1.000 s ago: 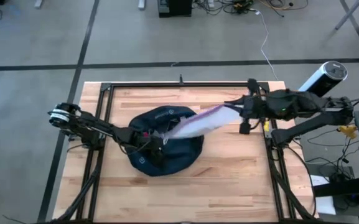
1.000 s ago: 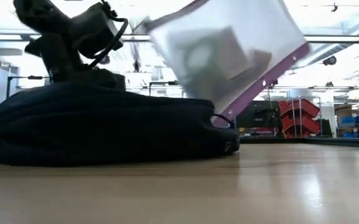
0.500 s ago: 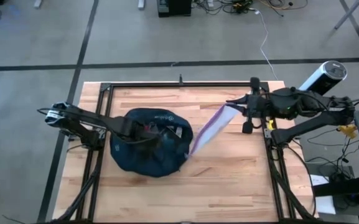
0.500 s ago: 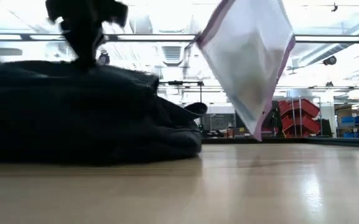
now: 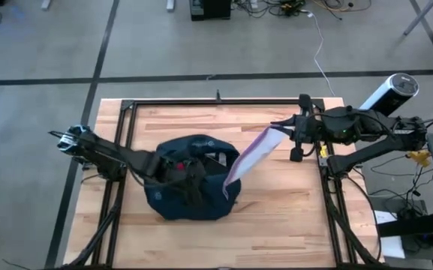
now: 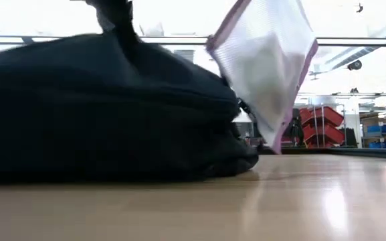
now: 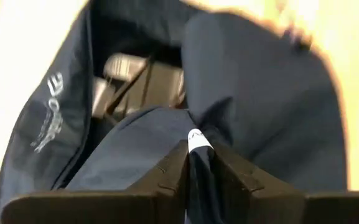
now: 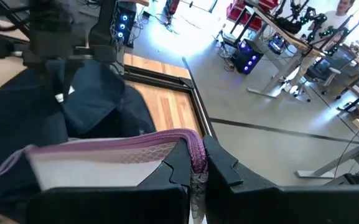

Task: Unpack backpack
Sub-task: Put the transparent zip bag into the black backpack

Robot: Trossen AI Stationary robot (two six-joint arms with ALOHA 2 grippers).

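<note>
Left gripper (image 7: 190, 163) pinches fabric of the dark navy soft backpack (image 5: 190, 187) at mid-bench; right gripper (image 8: 196, 167), jaws clenched, grips the clear purple-edged pouch (image 5: 248, 154). Best: anchor the backpack, carry the pouch rightward.

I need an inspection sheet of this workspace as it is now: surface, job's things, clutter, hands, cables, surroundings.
Surface: wooden table, bare wood showing around the bag.
Job's things: dark navy backpack on the table, its top open; clear purple-edged pouch out of it, hanging in the air beside it.
Clutter: nothing seen.
Hands: left hand shut on backpack fabric; right hand shut on the pouch's purple edge.
Cables: a white cable and dark tangled cables on the floor beyond the table.
Surroundings: grey floor with dark lines; red bins in the room behind.
</note>
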